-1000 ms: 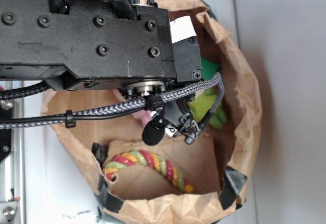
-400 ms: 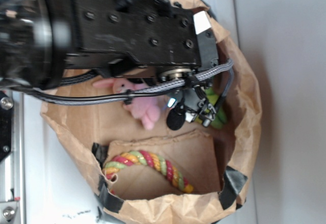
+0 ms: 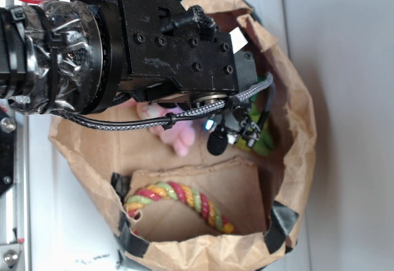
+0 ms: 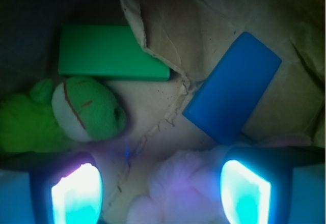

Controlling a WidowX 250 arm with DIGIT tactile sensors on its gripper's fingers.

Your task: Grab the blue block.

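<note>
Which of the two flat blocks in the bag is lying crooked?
The blue block. It lies slanted on the right in the wrist view, while the green block lies level at the upper left, above the green plush toy.

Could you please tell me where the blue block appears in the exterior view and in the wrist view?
Exterior: not visible; the arm hides the part of the paper bag where it would lie.
Wrist: the blue block lies tilted, right of centre, on the bag floor.
Shared landmark: the pink plush bunny, which in the wrist view is just below the block.

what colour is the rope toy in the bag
Red, yellow and green twisted bands on the rope toy; exterior view shows it best.
</note>
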